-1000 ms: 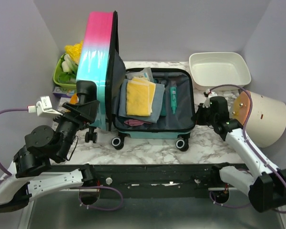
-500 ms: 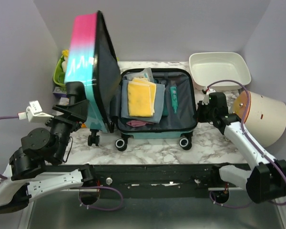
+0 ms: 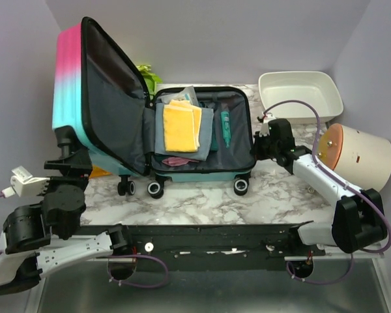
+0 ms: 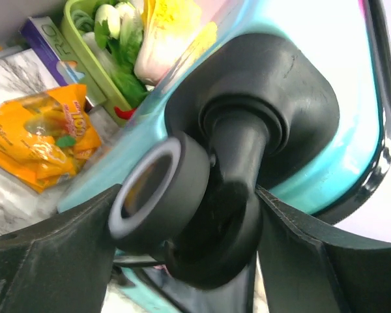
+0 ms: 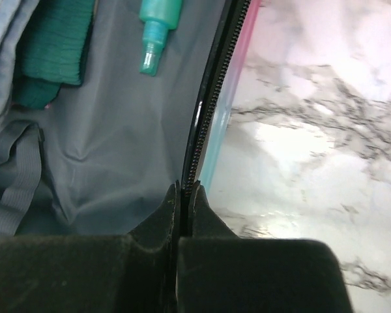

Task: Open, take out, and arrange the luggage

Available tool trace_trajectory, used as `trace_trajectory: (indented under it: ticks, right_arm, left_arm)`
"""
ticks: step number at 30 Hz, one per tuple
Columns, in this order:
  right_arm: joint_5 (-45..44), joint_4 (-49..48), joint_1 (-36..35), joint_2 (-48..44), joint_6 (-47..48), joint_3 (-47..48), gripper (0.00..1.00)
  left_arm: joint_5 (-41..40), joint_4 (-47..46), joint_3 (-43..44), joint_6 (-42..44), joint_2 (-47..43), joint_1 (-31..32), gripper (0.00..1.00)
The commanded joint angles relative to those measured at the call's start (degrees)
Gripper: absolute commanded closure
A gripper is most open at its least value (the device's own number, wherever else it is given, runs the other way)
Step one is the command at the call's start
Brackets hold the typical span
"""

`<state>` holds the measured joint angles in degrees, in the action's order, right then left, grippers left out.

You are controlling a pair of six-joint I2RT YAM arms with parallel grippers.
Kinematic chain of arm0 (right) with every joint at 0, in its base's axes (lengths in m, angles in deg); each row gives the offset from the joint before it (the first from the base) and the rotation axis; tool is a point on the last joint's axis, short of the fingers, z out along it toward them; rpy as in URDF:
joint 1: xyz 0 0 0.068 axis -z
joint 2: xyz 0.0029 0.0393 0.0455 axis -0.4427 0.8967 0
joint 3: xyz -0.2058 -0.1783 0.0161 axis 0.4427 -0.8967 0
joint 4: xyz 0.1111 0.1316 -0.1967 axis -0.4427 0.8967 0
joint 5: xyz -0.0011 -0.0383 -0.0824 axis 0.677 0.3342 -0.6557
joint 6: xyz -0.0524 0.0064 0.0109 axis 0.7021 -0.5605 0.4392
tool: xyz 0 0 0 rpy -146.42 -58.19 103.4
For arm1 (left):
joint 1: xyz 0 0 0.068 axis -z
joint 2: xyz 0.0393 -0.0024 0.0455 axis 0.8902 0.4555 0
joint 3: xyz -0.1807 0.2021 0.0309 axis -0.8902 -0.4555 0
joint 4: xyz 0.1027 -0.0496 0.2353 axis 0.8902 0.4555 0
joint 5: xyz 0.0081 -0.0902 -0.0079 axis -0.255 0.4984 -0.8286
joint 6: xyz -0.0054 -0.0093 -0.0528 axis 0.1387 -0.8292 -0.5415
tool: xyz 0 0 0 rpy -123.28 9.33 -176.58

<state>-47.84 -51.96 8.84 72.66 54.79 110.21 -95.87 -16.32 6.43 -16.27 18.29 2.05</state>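
Luggage (image 3: 114, 111) lid now swung wide to the left

My left gripper (image 4: 186, 222) is spread wide and loosely around the lid's black caster wheel (image 4: 159, 195). My right gripper (image 5: 181, 189) is pinched shut on the base half's zipper rim (image 5: 205, 117). Within the last second the lid has gone from upright to leaning well out left, and the luggage has slid left on the marble table (image 3: 202, 205). I judge the opening not yet done. The folded yellow cloth (image 3: 180, 126) and teal bottle (image 3: 225, 127) lie exposed, ready to take out.
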Motion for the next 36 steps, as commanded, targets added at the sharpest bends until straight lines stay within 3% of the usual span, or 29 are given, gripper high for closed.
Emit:
trace_trajectory:
  ticks: [1,4,6,9,11,12,15,18,21,24,26,29,30,36]
  right_arm:
    - [22.59,-8.46,-10.25,1.71,-5.64,-1.05,0.99]
    - [17.5,-7.41,-10.34,2.32,-6.88,0.52,0.99]
    - [15.92,-6.62,-10.34,2.41,-7.14,0.88,0.99]
    - [15.39,-6.62,-10.34,2.5,-7.67,0.88,0.99]
    - [14.6,-6.18,-10.34,2.5,-7.76,0.97,0.92]
    - [13.29,-5.92,-10.34,2.5,-7.76,0.97,0.8]
    - [11.87,-5.3,-10.34,2.33,-7.76,0.97,0.71]
    - [11.52,-5.12,-10.34,2.5,-8.11,0.97,0.6]
    - [11.17,-5.03,-10.34,3.03,-8.82,1.41,0.52]
    - [9.94,-4.86,-10.34,2.85,-9.34,1.5,0.42]
    - [8.8,-4.86,-10.26,1.8,-9.61,0.97,0.36]
    - [4.23,-4.77,-10.34,-1.01,-9.87,-0.08,0.05]
    - [1.87,-4.86,-10.34,-1.88,-9.78,-0.26,0.0]
    - [-6.04,-3.72,-10.34,-10.04,-8.55,-0.17,0.0]
  left_arm:
    - [-3.59,-10.17,-3.13,12.35,-8.73,-0.17,0.01]
    - [-1.57,-28.02,-6.48,26.47,-13.13,-0.26,0.01]
    - [-1.82,-31.61,-5.7,31.87,-13.5,-0.26,0.01]
    - [-2.53,-30.22,-1.5,31.44,-11.22,-0.26,0.01]
    - [-2.88,-28.9,0.45,31.44,-8.85,-0.26,0.01]
    - [-2.88,-28.54,1.94,31.7,-8.23,-0.35,0.01]
    - [-1.83,-30.03,4.05,33.89,-6.56,-0.35,0.01]
    - [1.59,-38.44,4.16,42.83,-6.47,-0.44,0.01]
    - [6.52,-53.9,1.88,55.76,-5.95,-0.35,0.01]
    - [7.23,-54.92,5.8,58.16,0.8,-0.35,0.01]
    - [8.01,-50.0,8.88,57.64,9.06,-0.35,0.01]
    - [13.54,-47.97,11.88,58.68,18.29,-0.35,0.01]
    - [16.69,-47.88,11.63,57.9,20.14,-0.35,0.01]
    - [30.76,-48.67,9.86,54.47,35.61,-2.01,0.01]
